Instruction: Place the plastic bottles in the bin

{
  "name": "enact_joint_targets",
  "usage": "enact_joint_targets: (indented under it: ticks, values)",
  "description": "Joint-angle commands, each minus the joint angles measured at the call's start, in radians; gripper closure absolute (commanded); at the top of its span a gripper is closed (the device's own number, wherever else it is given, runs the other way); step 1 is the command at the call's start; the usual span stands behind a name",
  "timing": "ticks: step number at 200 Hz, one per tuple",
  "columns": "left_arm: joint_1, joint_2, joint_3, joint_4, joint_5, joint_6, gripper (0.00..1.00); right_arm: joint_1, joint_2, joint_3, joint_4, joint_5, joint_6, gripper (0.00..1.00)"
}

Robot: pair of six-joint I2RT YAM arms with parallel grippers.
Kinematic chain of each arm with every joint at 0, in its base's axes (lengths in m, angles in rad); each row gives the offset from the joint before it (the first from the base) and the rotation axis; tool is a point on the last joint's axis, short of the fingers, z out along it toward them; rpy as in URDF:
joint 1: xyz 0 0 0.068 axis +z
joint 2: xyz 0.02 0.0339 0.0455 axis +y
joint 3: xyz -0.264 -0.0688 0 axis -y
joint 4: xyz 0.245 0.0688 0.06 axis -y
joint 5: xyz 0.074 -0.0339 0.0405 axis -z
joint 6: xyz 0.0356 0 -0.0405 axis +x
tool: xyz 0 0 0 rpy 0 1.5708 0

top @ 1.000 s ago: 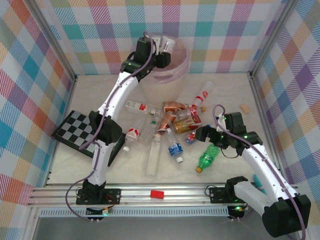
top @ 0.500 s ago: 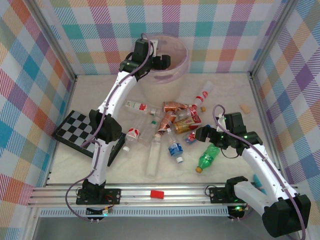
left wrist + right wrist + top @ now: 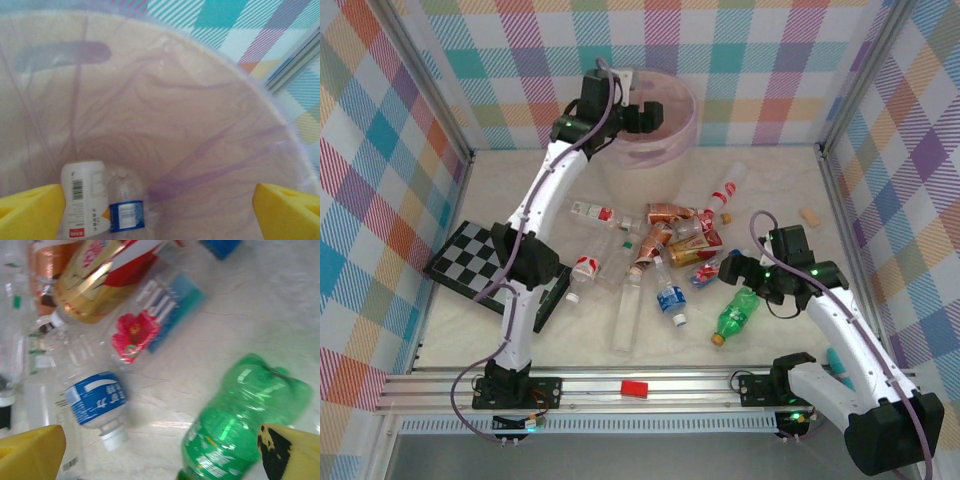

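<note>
The bin (image 3: 686, 122), pale beige with a pinkish liner, stands at the back of the table. My left gripper (image 3: 646, 114) hangs over its mouth, open, nothing between its yellow fingers (image 3: 30, 210). Down inside the bin (image 3: 210, 125) lie a white-labelled bottle (image 3: 82, 200) and a blue-labelled one (image 3: 125, 210). Several plastic bottles (image 3: 670, 240) are scattered mid-table. My right gripper (image 3: 730, 270) is open well above the table, between a blue-labelled bottle (image 3: 95, 397) on its left and a green bottle (image 3: 245, 425) on its right, the green one (image 3: 735, 318) close to its right finger (image 3: 290, 450).
A checkered board (image 3: 485, 262) lies at the left by the left arm. A small beige piece (image 3: 809, 217) sits near the right wall. A red block (image 3: 634, 388) rests on the front rail. Metal frame posts and plaid walls close in the table.
My left gripper has opened over the bin, and the white-labelled bottle it carried is gone from its jaws. My right gripper has shifted slightly right, toward the green bottle.
</note>
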Motion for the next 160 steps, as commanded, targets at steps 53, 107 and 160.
enact_joint_targets:
  ticks: [53, 107, 160]
  values:
    - [0.004, -0.302, -0.078, 0.04, 0.026, -0.022, 0.04, 0.014, 0.044, -0.06, -0.069, 0.075, 0.146, 0.01]
    - [-0.007, -0.62, -0.537, 0.031, 0.001, 0.032, 0.02, 0.061, 0.105, -0.135, 0.053, 0.089, 0.278, 0.01]
    - [-0.025, -0.989, -1.005, 0.081, -0.237, 0.018, 0.0, 0.09, 0.22, -0.161, 0.137, 0.141, 0.319, 0.01]
